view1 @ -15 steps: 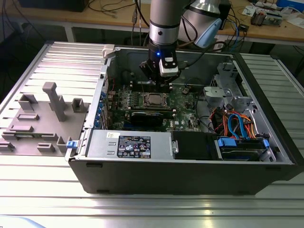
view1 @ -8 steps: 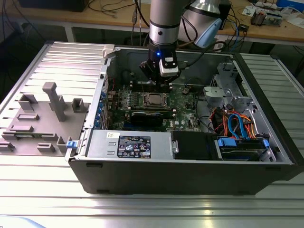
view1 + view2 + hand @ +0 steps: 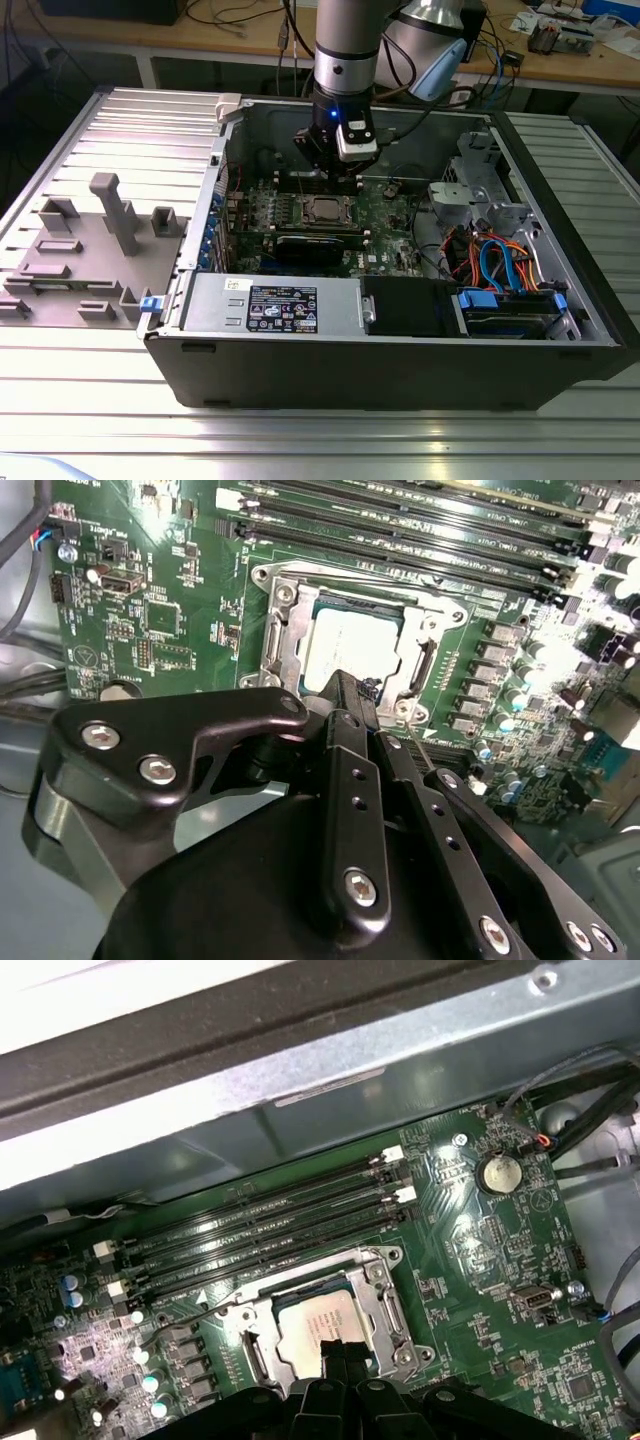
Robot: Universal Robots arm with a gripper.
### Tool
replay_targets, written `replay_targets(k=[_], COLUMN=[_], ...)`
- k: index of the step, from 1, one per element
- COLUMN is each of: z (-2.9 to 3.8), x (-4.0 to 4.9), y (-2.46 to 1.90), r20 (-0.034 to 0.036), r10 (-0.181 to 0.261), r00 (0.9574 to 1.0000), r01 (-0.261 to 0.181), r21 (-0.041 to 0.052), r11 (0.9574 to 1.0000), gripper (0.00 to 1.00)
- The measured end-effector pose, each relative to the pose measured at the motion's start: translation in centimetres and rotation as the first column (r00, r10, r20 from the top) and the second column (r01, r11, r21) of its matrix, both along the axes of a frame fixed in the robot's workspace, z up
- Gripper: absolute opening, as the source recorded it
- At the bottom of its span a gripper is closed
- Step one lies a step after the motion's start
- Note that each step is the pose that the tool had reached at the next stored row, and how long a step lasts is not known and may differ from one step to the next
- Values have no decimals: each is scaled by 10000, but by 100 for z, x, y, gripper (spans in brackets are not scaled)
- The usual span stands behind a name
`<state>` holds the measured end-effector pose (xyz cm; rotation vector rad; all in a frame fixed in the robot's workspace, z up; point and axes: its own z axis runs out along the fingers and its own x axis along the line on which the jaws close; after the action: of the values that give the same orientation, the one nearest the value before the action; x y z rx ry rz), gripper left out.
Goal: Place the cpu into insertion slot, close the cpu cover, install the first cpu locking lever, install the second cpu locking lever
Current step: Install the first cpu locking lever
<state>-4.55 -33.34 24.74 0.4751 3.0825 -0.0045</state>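
The cpu is sitting in its socket with the cpu cover lying around it, memory slots running just beside, end effector hanging directly above.

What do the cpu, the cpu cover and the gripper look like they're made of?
The cpu: likely metal top, matte pale grey sheen.
The cpu cover: apparently stamped metal, silvery, glinting edges.
The gripper: black, smooth, probably painted or anodised metal, with bright screws.

One cpu, one cpu cover, four black memory slots, one coin battery, one computer case.
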Motion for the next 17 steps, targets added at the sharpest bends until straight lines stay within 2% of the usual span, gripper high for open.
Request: replay_targets(k=[3,7,17], z=[0,0,0], x=[0,0,0], y=[0,0,0], r20=[0,0,0], r10=[508,1184,1206], r00=[9987,9930,9927], r01=[-508,-1184,-1206], r21=[0,-1,-1], r11=[9987,9930,9927], gripper=[11,11,11])
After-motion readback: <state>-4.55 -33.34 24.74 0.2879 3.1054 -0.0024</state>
